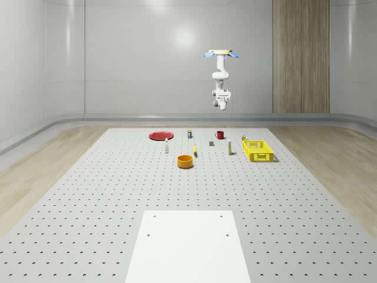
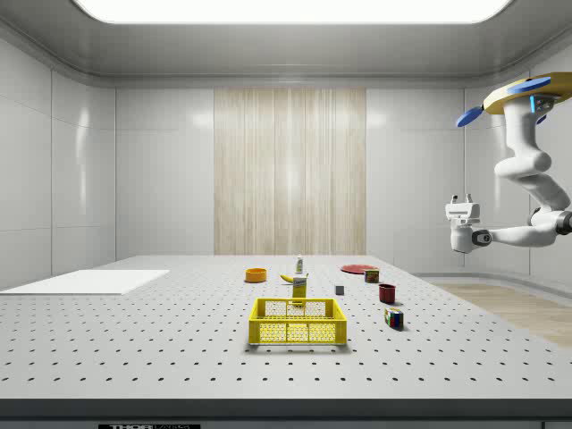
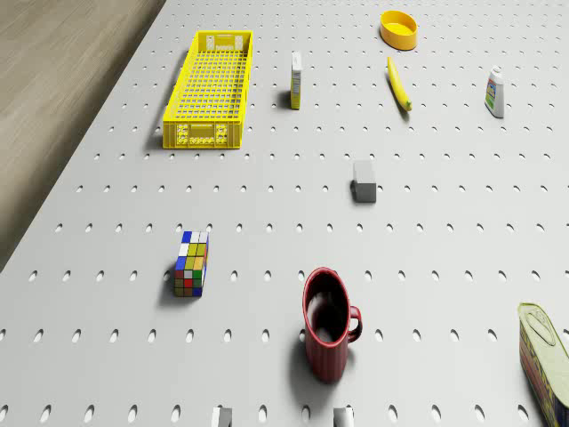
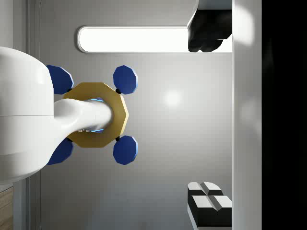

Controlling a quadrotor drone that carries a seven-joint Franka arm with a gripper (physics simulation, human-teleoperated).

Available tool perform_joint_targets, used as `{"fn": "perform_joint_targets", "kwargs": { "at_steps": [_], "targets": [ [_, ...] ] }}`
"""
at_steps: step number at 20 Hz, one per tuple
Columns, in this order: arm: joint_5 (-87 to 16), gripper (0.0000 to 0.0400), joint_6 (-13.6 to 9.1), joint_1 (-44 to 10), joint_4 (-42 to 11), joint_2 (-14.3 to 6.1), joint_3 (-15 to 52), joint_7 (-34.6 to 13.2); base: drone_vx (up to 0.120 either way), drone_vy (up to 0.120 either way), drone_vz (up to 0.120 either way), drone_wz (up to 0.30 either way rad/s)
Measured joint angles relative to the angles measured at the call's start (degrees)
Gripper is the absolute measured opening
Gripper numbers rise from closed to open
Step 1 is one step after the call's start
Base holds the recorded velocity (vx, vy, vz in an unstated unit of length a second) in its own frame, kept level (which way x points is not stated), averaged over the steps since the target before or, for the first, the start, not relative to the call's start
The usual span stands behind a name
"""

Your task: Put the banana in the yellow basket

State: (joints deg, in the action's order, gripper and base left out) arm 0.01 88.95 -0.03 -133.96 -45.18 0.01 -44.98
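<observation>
The banana point(image 3: 398, 84) point(image 1: 195, 152) lies flat on the perforated table between the orange bowl point(image 3: 399, 28) and a small upright carton point(image 3: 296, 80). The yellow basket point(image 3: 210, 87) point(image 1: 258, 151) point(image 2: 298, 322) stands beside the carton, with nothing in it. The drone point(image 1: 221, 54) point(image 2: 527, 94) hovers high just beyond the far edge of the table, near the red mug point(image 3: 327, 325). Its arm is folded below it. My gripper point(image 2: 462, 197) point(image 1: 222, 106) point(image 4: 211, 115) is far above the objects, points up toward the drone body point(image 4: 96, 115), and is open with nothing between its fingers.
A Rubik's cube point(image 3: 191, 263), a grey block point(image 3: 364, 181), a white bottle point(image 3: 495, 92) and a tin can point(image 3: 544, 356) stand scattered on the table. A red plate point(image 1: 160, 135) lies at the far left of the whole-scene view. A white sheet point(image 1: 187, 244) covers the near end.
</observation>
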Motion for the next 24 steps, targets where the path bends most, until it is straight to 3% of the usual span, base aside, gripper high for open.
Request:
{"fn": "perform_joint_targets", "kwargs": {
  "at_steps": [5,11,16,24],
  "targets": [
    [0.0,0.0400,-4.8,-0.1,6.1,1.0,0.1,0.1,0.000,0.000,0.000,0.000],
    [0.1,0.0400,-8.9,-0.2,12.8,3.4,0.1,0.1,0.080,-0.113,0.000,0.000],
    [0.1,0.0400,-10.5,-0.3,15.7,4.5,0.2,0.1,0.120,-0.120,0.000,0.000],
    [0.1,0.0400,-11.0,-0.4,17.0,4.9,0.2,0.2,0.120,-0.120,0.000,0.000]
  ]
}}
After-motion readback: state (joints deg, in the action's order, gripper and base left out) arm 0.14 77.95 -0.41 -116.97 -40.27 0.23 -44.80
